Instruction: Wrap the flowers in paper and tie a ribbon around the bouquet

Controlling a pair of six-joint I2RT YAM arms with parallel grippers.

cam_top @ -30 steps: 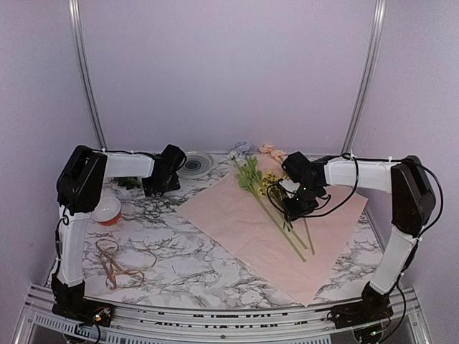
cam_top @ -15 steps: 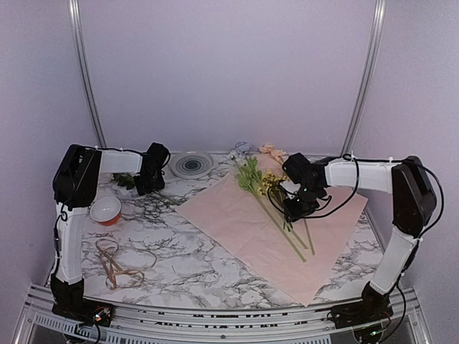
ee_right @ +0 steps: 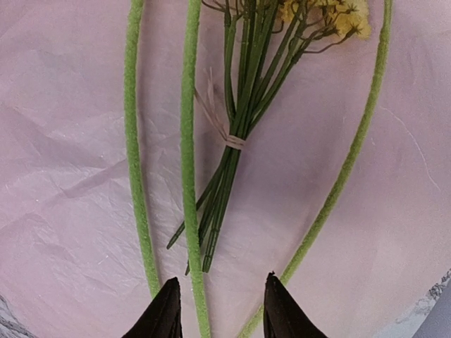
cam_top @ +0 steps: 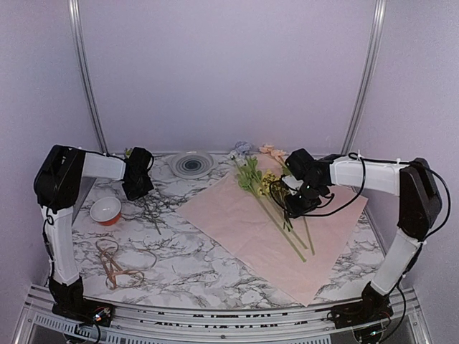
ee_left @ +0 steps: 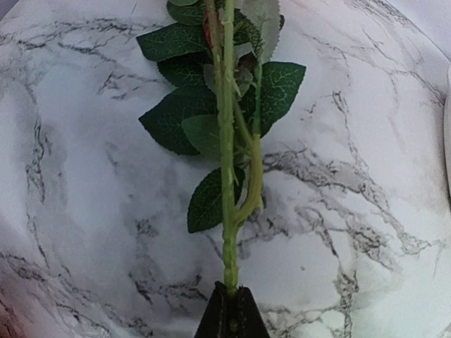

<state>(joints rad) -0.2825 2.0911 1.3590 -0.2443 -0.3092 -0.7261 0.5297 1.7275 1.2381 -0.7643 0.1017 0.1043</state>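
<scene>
Left fingers: clenched partway along a leafy stem, which runs straight ahead from the tips over the marble desk.

Right fingers: released, parted, grasping nothing. They hover low over the paper.

The flowers lie flat on the paper just ahead of the right fingertips. One long stem passes between the tips, and the yellow sprig is farthest ahead.

The ribbon is loose on the desk, well apart from both pairs of fingers.
</scene>
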